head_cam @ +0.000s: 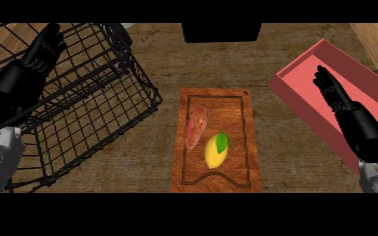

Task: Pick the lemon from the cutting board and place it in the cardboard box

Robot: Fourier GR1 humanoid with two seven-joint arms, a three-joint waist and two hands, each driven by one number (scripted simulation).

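A yellow lemon (215, 152) with a green leaf lies on the wooden cutting board (238, 130) at the counter's middle, beside a long reddish food item (196, 125). A pink-red open box (310, 87) stands at the right, tilted in the view. My right hand (336, 96) is over the box's near wall, fingers straight and pointing up, well right of the lemon and holding nothing. My left hand (38, 55) shows at the far left over the wire basket, fingers straight, also holding nothing.
A large black wire basket (111, 95) fills the left side of the counter, close to the board's left edge. A black block (221, 32) sits at the back middle. Bare brown counter lies between board and box.
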